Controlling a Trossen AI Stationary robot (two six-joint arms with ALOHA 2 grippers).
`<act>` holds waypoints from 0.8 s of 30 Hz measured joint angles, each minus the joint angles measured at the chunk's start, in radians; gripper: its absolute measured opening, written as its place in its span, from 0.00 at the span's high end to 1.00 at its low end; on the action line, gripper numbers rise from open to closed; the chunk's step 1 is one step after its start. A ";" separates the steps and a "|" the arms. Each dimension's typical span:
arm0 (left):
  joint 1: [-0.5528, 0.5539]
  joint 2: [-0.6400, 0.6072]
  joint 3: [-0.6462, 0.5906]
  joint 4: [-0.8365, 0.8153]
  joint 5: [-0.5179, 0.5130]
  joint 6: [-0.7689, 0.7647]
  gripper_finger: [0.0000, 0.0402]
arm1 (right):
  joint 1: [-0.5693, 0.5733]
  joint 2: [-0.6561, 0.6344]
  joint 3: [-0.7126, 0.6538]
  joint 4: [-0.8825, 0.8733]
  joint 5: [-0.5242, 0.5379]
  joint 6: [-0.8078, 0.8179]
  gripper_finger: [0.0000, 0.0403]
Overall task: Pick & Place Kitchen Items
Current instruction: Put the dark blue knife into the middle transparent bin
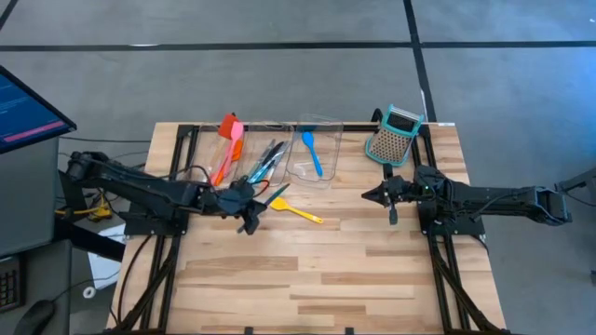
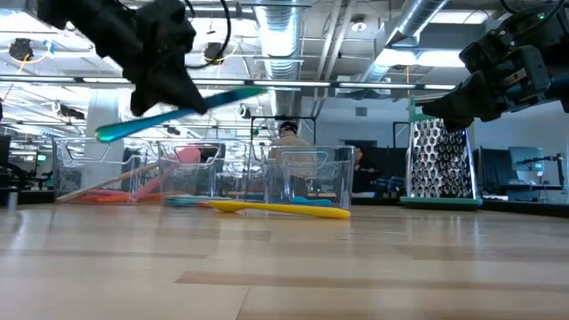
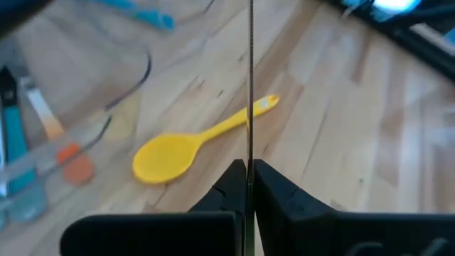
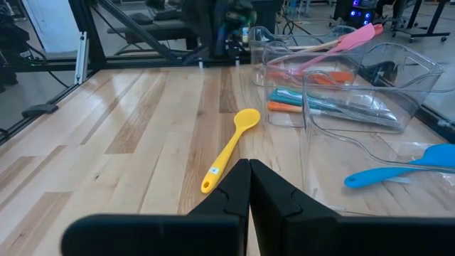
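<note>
A teal knife [image 2: 178, 111] hangs in the air above the table, with my left gripper [image 1: 250, 201] shut on it just in front of the bins. A yellow spoon [image 1: 300, 213] lies flat on the wood to its right, also seen in the left wrist view as the yellow spoon [image 3: 192, 146]. My right gripper [image 1: 374, 195] is shut on nothing, hovering near the right side, pointing at the yellow spoon [image 4: 231, 149]. Pink and orange spatulas [image 1: 231, 140] lean out of the left bin. Several utensils [image 1: 265, 163] lie in the middle bin, and a blue spoon [image 1: 312, 154] in the right one. My left gripper pinches the teal knife's handle [image 2: 191, 105] between its two fingers, roughly at mid-length. In the wrist view the knife shows only as a thin edge [image 3: 250, 142] running up from between the shut fingers. It is lifted clear and tilted, handle end [image 2: 111, 132] lower.
Three clear bins [image 1: 317, 126] stand in a row at the far middle of the table. A teal-and-grey box grater [image 1: 393, 138] stands upright at the far right. Bare wood [image 1: 307, 279] fills the near half. A monitor [image 1: 28, 107] sits beyond the left edge.
</note>
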 joint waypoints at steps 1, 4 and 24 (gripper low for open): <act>-0.003 -0.013 0.000 0.006 -0.005 0.012 1.00 | 0.000 0.000 0.000 0.000 0.000 0.000 0.99; -0.011 -0.056 0.000 0.047 -0.018 0.062 1.00 | 0.000 0.000 0.000 0.000 0.000 0.000 0.99; 0.120 -0.214 0.002 0.287 -0.072 0.504 1.00 | 0.000 0.000 0.000 0.068 0.000 0.000 0.99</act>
